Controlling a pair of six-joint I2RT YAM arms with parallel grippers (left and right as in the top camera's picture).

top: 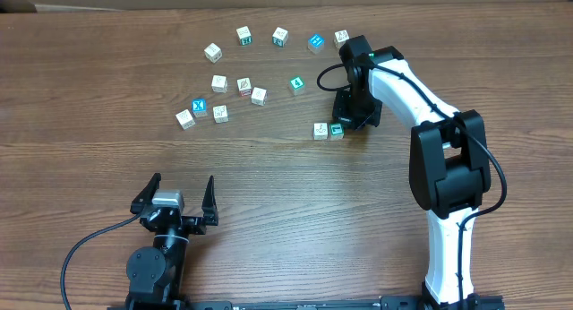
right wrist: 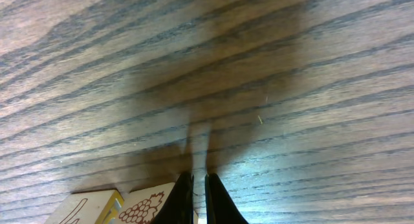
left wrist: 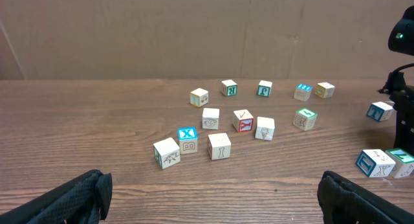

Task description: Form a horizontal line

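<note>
Two small cubes stand touching in a short row [top: 329, 130], a whitish one [top: 320, 130] on the left and a teal-green faced one [top: 337, 129] on the right. The left wrist view shows the same pair [left wrist: 386, 162] at its right edge. My right gripper [top: 352, 116] points down at the table just right of this row. Its fingers [right wrist: 200, 198] are shut with nothing between them, and a grape-marked cube [right wrist: 143, 204] lies against the left finger. My left gripper [top: 176, 198] rests open near the front edge, far from every cube, its fingers [left wrist: 213, 198] wide apart.
Several loose letter cubes are scattered at the back, from a whitish one [top: 184, 118] on the left to a blue one [top: 315, 42] and a pale one [top: 341, 38] by the right arm. A teal cube [top: 296, 83] sits alone behind the row.
</note>
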